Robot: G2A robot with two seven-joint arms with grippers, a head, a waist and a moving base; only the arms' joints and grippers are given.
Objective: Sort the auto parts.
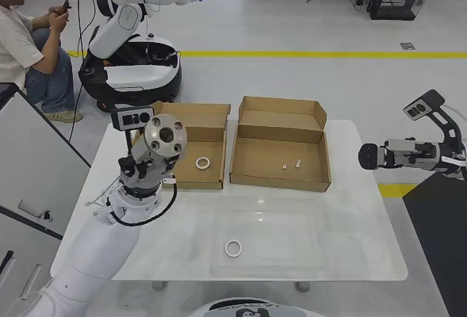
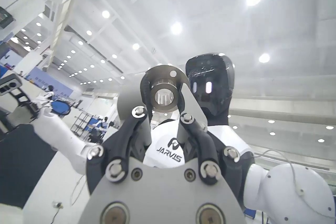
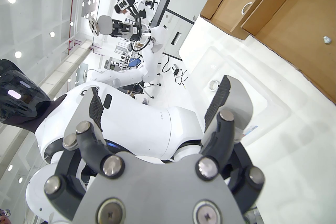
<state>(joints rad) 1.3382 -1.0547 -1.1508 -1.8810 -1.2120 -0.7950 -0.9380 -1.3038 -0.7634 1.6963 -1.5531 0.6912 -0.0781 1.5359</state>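
Note:
My left gripper (image 2: 163,100) is shut on a round metal flanged hub (image 2: 168,72), gripping its central tube and pointing up at the ceiling. From above, the hub (image 1: 166,136) is held high over the table's left side, over the left end of the left cardboard box (image 1: 187,181). That box holds a white ring (image 1: 203,163). The right cardboard box (image 1: 253,158) holds two small bolts (image 1: 288,166). Another white ring (image 1: 233,248) lies in a clear tray (image 1: 296,238) at the table's front. My right gripper (image 3: 157,104) is open and empty, held off the table's right edge (image 1: 365,156).
The white table (image 1: 352,214) has bare room right of the boxes and around the tray. A grey cabinet (image 1: 11,158) stands left of the table. Another robot's base (image 1: 134,75) is parked behind the table. The right wrist view shows the hub (image 3: 93,25) raised across the table.

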